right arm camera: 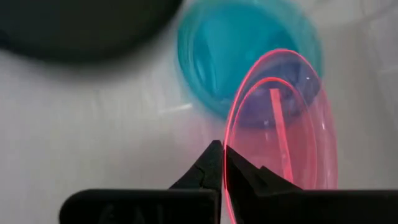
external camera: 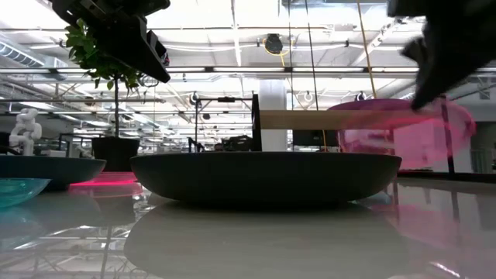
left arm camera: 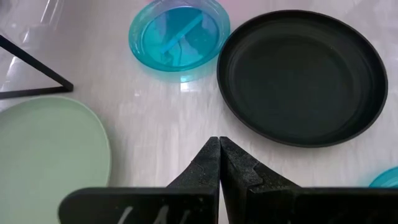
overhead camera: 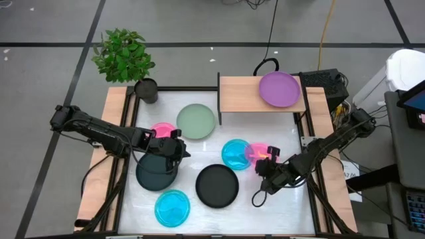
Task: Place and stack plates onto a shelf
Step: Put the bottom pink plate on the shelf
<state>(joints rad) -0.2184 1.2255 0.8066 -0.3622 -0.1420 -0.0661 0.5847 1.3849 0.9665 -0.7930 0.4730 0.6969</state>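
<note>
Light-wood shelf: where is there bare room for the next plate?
On the light-wood shelf, the board beside the round purple plastic plate, toward the thin side panel, is bare. The table below is crowded with plates.

The left arm reached in from the table's left side, elbow bent, its wrist over the left middle of the table. The left gripper [left arm camera: 219, 163] hung above the surface with its fingers pressed together, holding nothing. The right arm came in from the right edge, angled toward the centre, and the right gripper [right arm camera: 222, 163] had its fingers pinched on the rim of a pink plate [right arm camera: 298, 143], which was tilted up off the table.
</note>
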